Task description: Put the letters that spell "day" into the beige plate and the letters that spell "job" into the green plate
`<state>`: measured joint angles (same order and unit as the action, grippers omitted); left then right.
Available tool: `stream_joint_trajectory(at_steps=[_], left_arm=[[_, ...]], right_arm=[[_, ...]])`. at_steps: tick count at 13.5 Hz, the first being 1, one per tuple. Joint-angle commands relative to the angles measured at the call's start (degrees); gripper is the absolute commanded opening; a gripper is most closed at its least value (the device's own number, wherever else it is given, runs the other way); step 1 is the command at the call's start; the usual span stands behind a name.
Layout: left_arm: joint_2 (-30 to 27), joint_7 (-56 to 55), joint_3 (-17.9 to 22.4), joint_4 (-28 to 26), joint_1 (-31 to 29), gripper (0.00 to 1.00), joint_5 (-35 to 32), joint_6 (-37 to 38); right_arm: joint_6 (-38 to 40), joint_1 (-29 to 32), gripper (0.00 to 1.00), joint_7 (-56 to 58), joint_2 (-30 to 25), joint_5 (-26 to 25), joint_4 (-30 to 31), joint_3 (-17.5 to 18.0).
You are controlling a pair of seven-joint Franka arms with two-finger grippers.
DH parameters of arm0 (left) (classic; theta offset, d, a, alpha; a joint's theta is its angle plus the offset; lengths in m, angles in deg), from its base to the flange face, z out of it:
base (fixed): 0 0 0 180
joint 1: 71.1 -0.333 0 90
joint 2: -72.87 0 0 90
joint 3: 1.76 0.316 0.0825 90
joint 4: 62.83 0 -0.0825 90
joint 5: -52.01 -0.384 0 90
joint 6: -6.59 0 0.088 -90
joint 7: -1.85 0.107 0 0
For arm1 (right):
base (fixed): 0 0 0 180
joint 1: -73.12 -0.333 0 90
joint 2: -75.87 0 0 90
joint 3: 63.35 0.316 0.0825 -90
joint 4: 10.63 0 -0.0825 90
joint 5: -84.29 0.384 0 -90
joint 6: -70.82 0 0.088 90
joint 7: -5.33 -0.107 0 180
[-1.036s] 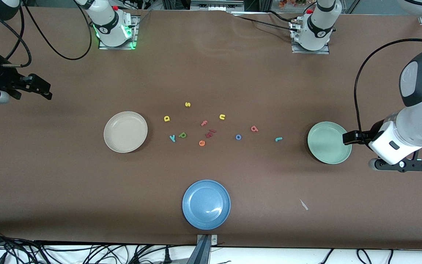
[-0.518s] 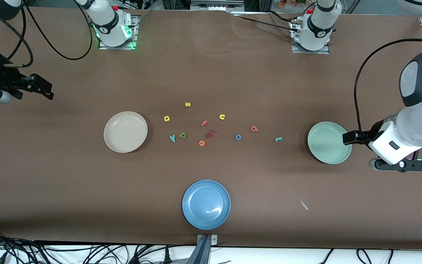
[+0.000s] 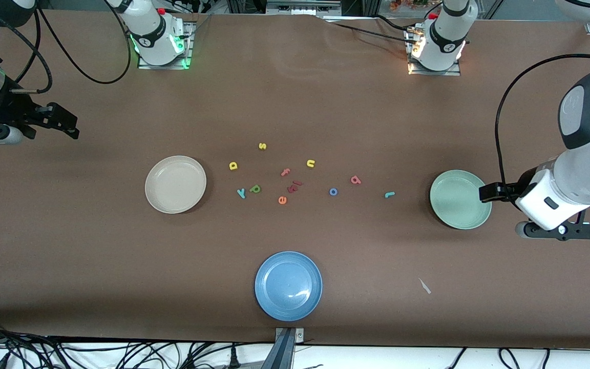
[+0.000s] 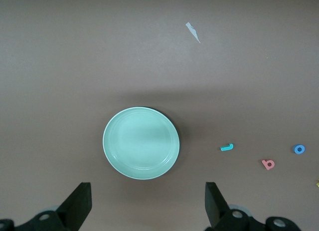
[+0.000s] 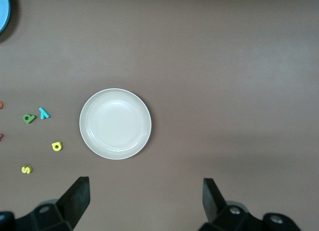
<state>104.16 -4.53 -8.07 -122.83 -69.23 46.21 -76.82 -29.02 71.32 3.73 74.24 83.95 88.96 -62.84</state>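
Note:
The empty beige plate [image 3: 175,184] [image 5: 115,123] lies toward the right arm's end, with the yellow d [image 3: 233,165] [image 5: 57,146], green a [image 3: 255,188] [image 5: 29,118] and teal y [image 3: 241,193] [image 5: 44,113] beside it. The empty green plate [image 3: 460,199] [image 4: 141,143] lies toward the left arm's end. Spread beside it are the teal j [image 3: 389,194] [image 4: 227,147], red b [image 3: 356,180] [image 4: 268,164] and blue o [image 3: 333,191] [image 4: 299,149]. My left gripper [image 3: 484,193] [image 4: 148,206] hangs open over that plate's outer rim. My right gripper [image 3: 67,126] [image 5: 145,203] hangs open over bare table at the right arm's end.
Among the letters lie a yellow s [image 3: 262,146], yellow n [image 3: 310,163], pink f [image 3: 286,172], orange e [image 3: 282,200] and dark red pieces [image 3: 294,186]. A blue plate [image 3: 288,285] sits near the front edge, a white scrap [image 3: 424,286] toward the left arm's end.
My right gripper has drifted slightly toward the table's middle. The left arm and all letters have stayed put.

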Motion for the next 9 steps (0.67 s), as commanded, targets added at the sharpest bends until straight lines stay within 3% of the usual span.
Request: stream_joint_trajectory(at_steps=[1,9], left_arm=[[-0.8,0.5,0.6,-0.7,-0.1,1.0,1.3,-0.4],[-0.8,0.5,0.6,-0.7,0.0,1.0,1.4,-0.4]], right_arm=[[1.2,-0.2,1.0,-0.6,0.3,0.3,-1.4,0.0],[0.9,-0.3,1.0,-0.5,0.3,0.3,-1.4,0.0]])
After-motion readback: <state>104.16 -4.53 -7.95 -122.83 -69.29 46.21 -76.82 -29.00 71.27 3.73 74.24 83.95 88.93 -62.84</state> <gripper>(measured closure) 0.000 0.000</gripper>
